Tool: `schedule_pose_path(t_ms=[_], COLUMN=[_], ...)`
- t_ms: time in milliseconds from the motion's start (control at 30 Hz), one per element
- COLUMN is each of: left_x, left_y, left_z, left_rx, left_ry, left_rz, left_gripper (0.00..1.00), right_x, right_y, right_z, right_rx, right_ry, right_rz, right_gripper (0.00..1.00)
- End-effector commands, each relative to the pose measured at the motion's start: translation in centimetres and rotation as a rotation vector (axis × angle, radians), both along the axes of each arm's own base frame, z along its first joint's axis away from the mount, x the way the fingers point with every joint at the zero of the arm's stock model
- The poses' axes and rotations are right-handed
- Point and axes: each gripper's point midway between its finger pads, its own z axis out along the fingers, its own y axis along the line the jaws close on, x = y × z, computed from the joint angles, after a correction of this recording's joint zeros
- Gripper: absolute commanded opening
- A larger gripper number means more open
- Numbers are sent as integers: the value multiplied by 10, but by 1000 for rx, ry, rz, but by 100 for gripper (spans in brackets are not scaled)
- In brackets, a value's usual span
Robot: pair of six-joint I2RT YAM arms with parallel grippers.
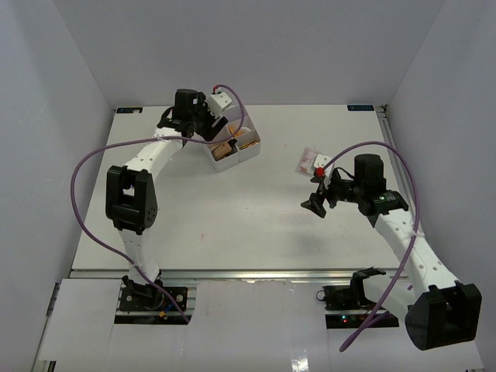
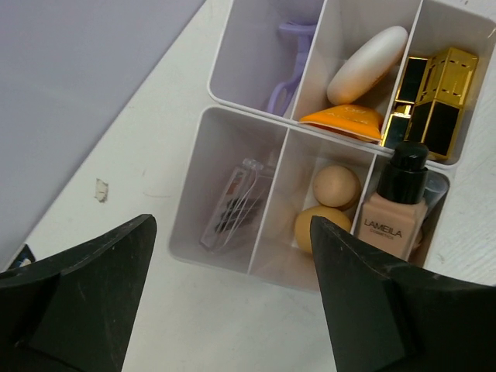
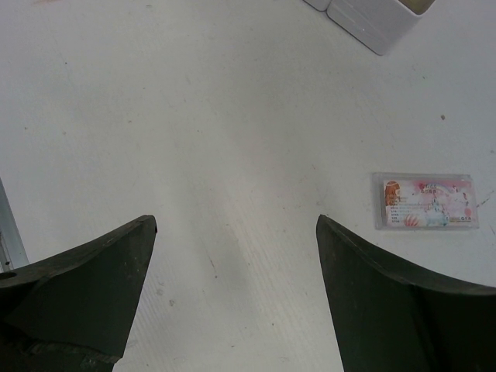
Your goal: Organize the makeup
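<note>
A white compartment box stands at the back of the table. In the left wrist view it holds a purple loop, a beige sponge, an orange tube, a black-gold lipstick, a dark-capped skin-tone bottle, two egg-shaped sponges and a clear packet. My left gripper is open and empty above the box's left edge. A pinkish packet lies flat on the table. My right gripper is open and empty above bare table, just in front of that packet.
The box's corner shows at the top of the right wrist view. Purple cables loop over both arms. Walls close in the table at the back and sides. A metal rail runs along the near edge.
</note>
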Motion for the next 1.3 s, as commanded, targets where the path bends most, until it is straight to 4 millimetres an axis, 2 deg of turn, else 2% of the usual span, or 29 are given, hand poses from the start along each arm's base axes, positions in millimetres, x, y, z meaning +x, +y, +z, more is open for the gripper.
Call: schedule_pose_path(t_ms=[0, 133, 200, 300, 333, 400, 433, 467, 500, 533, 567, 633, 667, 733, 767, 867, 967, 1033, 1133, 1267], left_x=[-9, -25, -36, -65, -76, -92, -107, -120, -134, -149, -166, -194, -209, -228, -241, -261, -267, -267, -266, -268], left_y=[-1, -5, -6, 0, 4, 13, 15, 14, 10, 7, 6, 4, 6, 12, 15, 22, 30, 30, 29, 25], left_z=[65, 110, 123, 148, 155, 151, 159, 156, 143, 138, 145, 128, 132, 105, 105, 71, 57, 57, 57, 52], left_rx=[-113, -266, -333, -482, -542, -611, -673, -714, -733, -765, -812, -852, -876, -881, -894, -879, -858, -857, -860, -864], left_ry=[-110, -146, -144, -123, -109, -70, -50, -15, 34, 68, 73, 124, 112, 139, 120, 136, 129, 127, 122, 153], left_rz=[28, 68, 84, 166, 207, 295, 319, 326, 311, 293, 278, 259, 246, 266, 258, 278, 307, 308, 305, 288], left_gripper=[95, 98, 98, 98, 98, 98, 98, 98, 98, 98, 98, 98, 98, 98, 98, 98, 98, 98, 98, 98], right_x=[8, 26, 41, 63, 70, 94, 106, 118, 131, 147, 161, 196, 203, 224, 230, 244, 257, 258, 254, 244], right_y=[-3, -11, -17, -22, -20, -22, -24, -27, -32, -38, -39, -53, -62, -54, -52, -45, -44, -51, -59, -55], right_z=[1, -3, -4, -18, -22, -30, -32, -41, -53, -57, -52, -49, -51, -54, -56, -81, -87, -98, -108, -117], right_rx=[26, 36, 38, 73, 78, 89, 100, 106, 105, 105, 102, 56, 15, -22, -40, -105, -121, -158, -190, -170], right_ry=[6, 57, 61, 196, 239, 323, 360, 413, 473, 497, 493, 440, 412, 389, 378, 386, 368, 360, 355, 411], right_rz=[-26, -143, -222, -369, -383, -468, -526, -601, -697, -796, -856, -1043, -1137, -1191, -1217, -1273, -1330, -1377, -1418, -1407], right_gripper=[90, 90, 90, 90, 90, 90, 90, 90, 90, 90, 90, 90, 90, 90, 90, 90, 90, 90, 90, 90])
